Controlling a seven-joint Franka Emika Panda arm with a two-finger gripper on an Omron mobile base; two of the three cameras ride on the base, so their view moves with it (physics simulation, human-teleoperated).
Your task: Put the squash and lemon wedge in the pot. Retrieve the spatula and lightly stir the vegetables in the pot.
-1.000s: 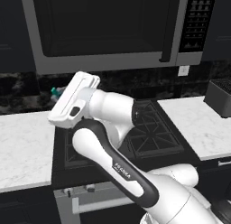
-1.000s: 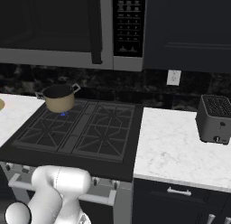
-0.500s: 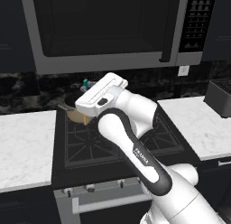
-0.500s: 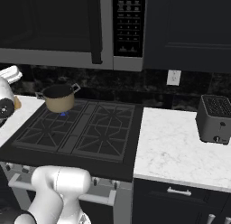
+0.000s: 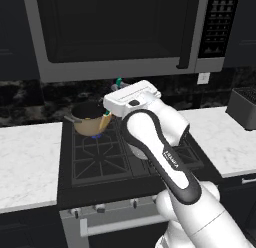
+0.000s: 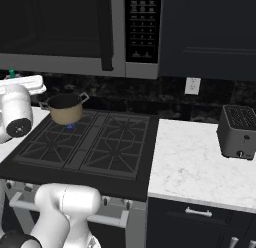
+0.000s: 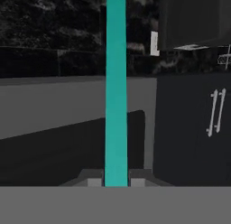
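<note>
The tan pot [image 5: 88,120] [image 6: 65,110] stands on the stove's back left burner, its inside dark. My gripper [image 5: 114,103] [image 7: 116,180] hangs just right of it, shut on the spatula's teal handle [image 7: 116,92]. In the left base view the handle's end [image 5: 119,84] pokes up behind the hand. The light-orange blade [image 5: 105,121] points down at the pot's right rim; whether it touches the pot I cannot tell. From the right base view, the white hand [image 6: 20,92] is at the far left. The squash and the lemon wedge are hidden.
The black gas stove [image 6: 95,142] lies under a microwave [image 5: 115,32] that hangs low above the pot. White marble counters flank the stove. A grey toaster [image 6: 239,137] [image 5: 245,107] stands on the right counter.
The arm has swung from the left counter rightward over the stove, carrying the spatula. The blade now hangs by the pot's right rim.
</note>
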